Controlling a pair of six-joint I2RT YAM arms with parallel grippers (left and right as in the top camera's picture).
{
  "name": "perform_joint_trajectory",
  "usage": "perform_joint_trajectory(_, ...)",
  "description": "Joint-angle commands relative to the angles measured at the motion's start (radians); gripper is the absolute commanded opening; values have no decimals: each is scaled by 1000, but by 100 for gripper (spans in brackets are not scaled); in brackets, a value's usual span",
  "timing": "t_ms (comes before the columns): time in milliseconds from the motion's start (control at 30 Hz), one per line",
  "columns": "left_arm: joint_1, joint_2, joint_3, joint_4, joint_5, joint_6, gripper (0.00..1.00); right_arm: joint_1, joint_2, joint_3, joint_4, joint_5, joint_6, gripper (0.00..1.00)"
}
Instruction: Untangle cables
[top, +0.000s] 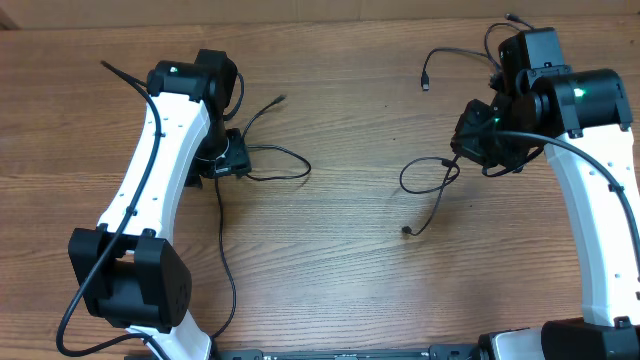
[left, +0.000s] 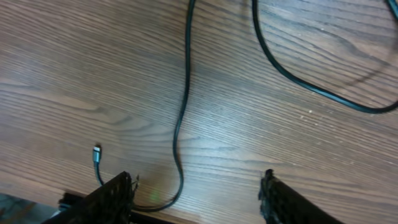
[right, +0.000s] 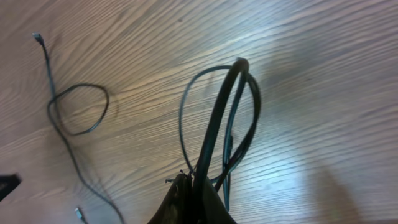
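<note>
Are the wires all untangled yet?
Not quite. Done: one cable lies apart by the left arm, under the open left gripper. In hand: the right gripper is shut on a looped cable. Left: that loop and another loop on the table need straightening.

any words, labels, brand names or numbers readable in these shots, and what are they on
None can be read. No print shows on the table, the cables, the left arm or the right arm. The green lights are plain dots, not characters.
</note>
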Motion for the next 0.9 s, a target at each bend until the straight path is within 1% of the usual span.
perform_joint_trajectory(0,2,-35,26,2,114,71,68,-2,-4,10,17,-80,-18,4)
perform_joint_trajectory(33,2,-35,26,5,174,112,68,-2,-4,10,26,-101,-18,4)
perform_joint_trajectory(167,-3,-35,26,7,470,363,65,-2,-4,10,64,-150,-6,4)
perform_joint_trajectory(233,-14,-35,26,5,562,430,64,-2,-4,10,83,-149,36,4)
perform_joint_trajectory(300,-34,-35,25,6,601,455,63,-2,-4,10,98,-148,89,4)
perform_joint_trajectory(367,-62,-35,25,7,604,465,63,-2,-4,10,109,-149,124,4)
perform_joint_trajectory(467,-116,-35,25,18,604,487,61,-2,-4,10,114,-174,125,4)
perform_joint_trajectory(567,-180,-35,25,48,605,485,61,0,-4,10,106,-196,121,4)
perform_joint_trajectory(633,-222,-35,25,82,605,449,57,6,-4,10,104,-201,121,4)
perform_joint_trajectory(700,-261,-35,25,125,605,377,57,18,-4,10,103,-201,117,4)
perform_joint_trajectory(767,-298,-35,25,173,605,267,57,38,-4,10,100,-201,114,4)
perform_joint_trajectory(867,-340,-35,25,229,605,159,58,74,-4,8,103,-200,114,4)
